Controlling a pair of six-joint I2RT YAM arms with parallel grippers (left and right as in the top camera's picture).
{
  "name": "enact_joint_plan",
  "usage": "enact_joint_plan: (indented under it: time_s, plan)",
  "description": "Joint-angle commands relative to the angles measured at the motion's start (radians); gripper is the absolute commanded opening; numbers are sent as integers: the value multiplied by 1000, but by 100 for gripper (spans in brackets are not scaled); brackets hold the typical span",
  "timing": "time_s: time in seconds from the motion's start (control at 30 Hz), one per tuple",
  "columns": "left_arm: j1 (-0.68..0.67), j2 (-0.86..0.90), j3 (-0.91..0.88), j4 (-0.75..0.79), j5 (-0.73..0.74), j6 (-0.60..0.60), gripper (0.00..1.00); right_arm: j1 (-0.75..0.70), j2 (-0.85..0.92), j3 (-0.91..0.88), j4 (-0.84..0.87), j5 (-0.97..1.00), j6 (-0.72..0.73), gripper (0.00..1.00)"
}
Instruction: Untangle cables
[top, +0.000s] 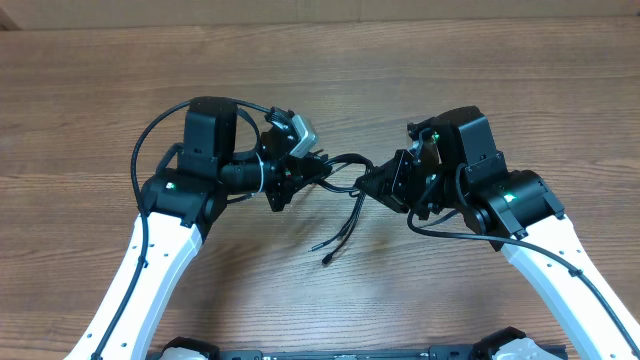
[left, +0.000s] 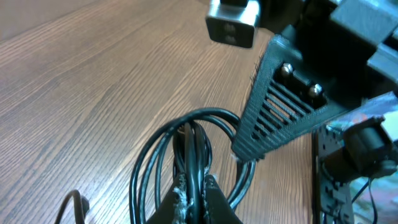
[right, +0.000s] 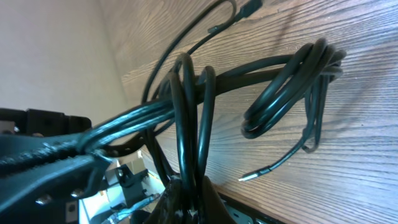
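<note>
The cables (top: 340, 178) are thin black cords bunched in loops between my two grippers, above the middle of the wooden table (top: 330, 80). My left gripper (top: 305, 172) is shut on strands of the cables (left: 198, 149) from the left. My right gripper (top: 372, 183) is shut on other strands of the cables (right: 189, 118) from the right. Loose ends hang in the air above the table (top: 335, 240). In the right wrist view a coil (right: 292, 81) and a silver-tipped plug end (right: 247, 176) show over the wood.
The right arm's finger and wrist camera (left: 231, 23) fill the upper right of the left wrist view. Thicker black arm wires loop beside each arm (top: 150, 135). A black base bar (top: 350, 352) lies at the table's front edge.
</note>
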Motion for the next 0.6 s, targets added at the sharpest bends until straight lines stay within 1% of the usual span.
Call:
enact_joint_plan:
  time_s: [0.0, 0.1, 0.17, 0.27, 0.37, 0.4, 0.57]
  plan:
    - [38, -21, 13, 30, 53, -84, 4, 5, -4, 5, -31, -6, -67, 4]
    - [61, -21, 13, 54, 53, -157, 4, 5, -4, 5, -81, 17, -106, 4]
    - [74, -21, 13, 77, 64, -213, 4, 5, -4, 5, -130, 67, -106, 4]
    - [98, -21, 13, 133, 153, -275, 4, 5, -4, 5, -218, 166, -106, 4]
    - [122, -21, 13, 205, 286, -319, 4, 5, -4, 5, -296, 253, -106, 4]
    - [127, -21, 13, 224, 309, -329, 4, 5, -4, 5, -307, 264, -105, 4]
    - [130, -21, 13, 245, 322, -335, 4, 5, -4, 5, -315, 273, -106, 4]
